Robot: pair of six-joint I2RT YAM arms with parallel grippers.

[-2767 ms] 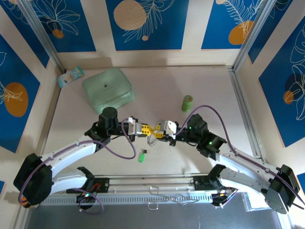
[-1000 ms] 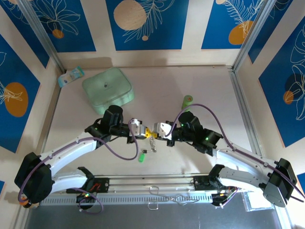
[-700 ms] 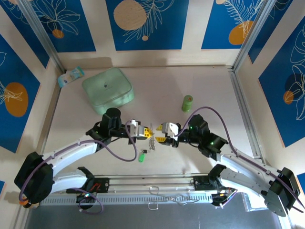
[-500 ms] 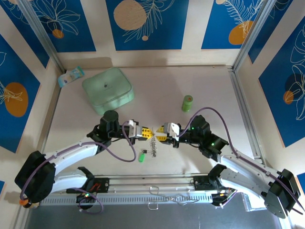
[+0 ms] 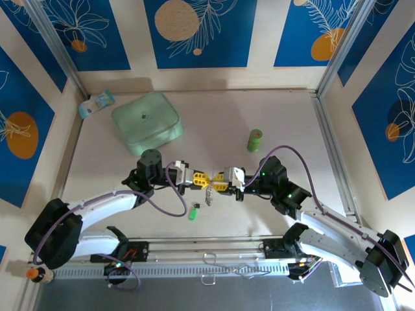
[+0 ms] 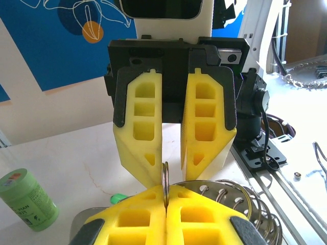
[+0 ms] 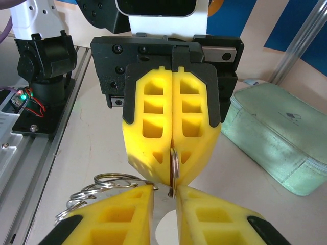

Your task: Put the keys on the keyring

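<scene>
Left gripper (image 5: pixel 203 178) shut on keyring (image 5: pixel 208 194), right gripper (image 5: pixel 216 180) nose to nose
Drawn together since a moment ago; right jaws slightly parted round ring edge, its chain dangling beneath; green key (image 5: pixel 192 212) loose near left gripper, toward bases, unthreaded

the keyring (image 5: pixel 209 193) is hemmed in left and right: the left gripper (image 5: pixel 200 179) and the right gripper (image 5: pixel 217 182) meet tip to tip right at it, and their arms sweep back from there to the near corners of the desk (image 5: pixel 220 123). beyond the keyring the desk lies bare up to the back wall, between a mint-green box (image 5: pixel 146 122) off to the far left and a green cylinder (image 5: pixel 255 140) off to the far right, both well apart from it. on the near side a small green key (image 5: pixel 192 212) lies just left of the keyring, with bare desk from there down to the metal rail (image 5: pixel 214 249).
</scene>
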